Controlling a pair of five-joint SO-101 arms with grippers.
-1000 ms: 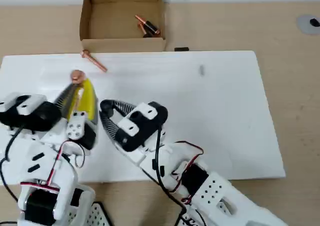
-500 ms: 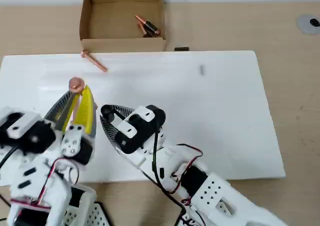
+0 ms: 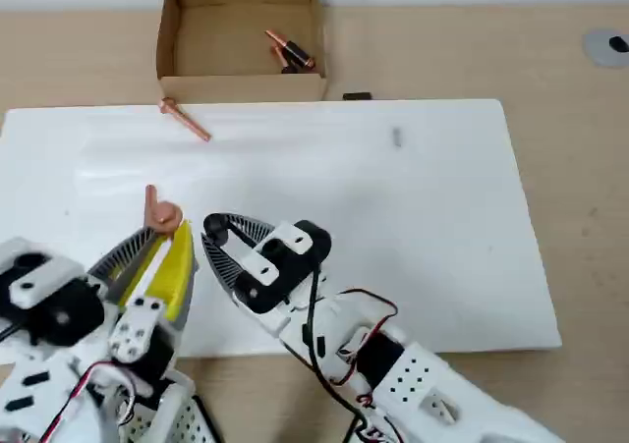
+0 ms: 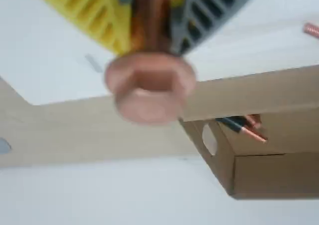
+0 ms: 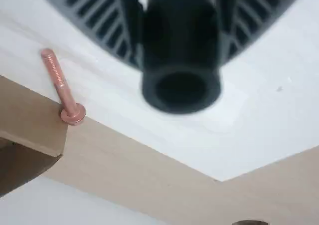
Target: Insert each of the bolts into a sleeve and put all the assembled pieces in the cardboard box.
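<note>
My left gripper [image 3: 165, 225], with one yellow and one grey finger, is shut on a copper bolt [image 3: 160, 210] near the white board's front left. In the left wrist view the bolt's flanged head [image 4: 149, 85] sticks out past the fingertips of that gripper [image 4: 152, 15]. Just to its right, my right gripper [image 3: 218, 233] is shut on a black sleeve [image 5: 180, 60], whose open end faces the camera. A second bolt [image 3: 185, 120] lies loose on the board in front of the cardboard box [image 3: 177, 30]. Assembled pieces [image 3: 290, 50] lie in the box's right corner.
The white board [image 3: 413, 227] covers most of the wooden table. A small dark item [image 3: 357, 96] sits at the board's far edge beside the box. A grey disc [image 3: 607, 45] lies at the far right. The board's right half is bare.
My left gripper has drawn back toward the front edge with the bolt, which now sits close beside the right gripper's sleeve. The right arm shifted back only slightly.
</note>
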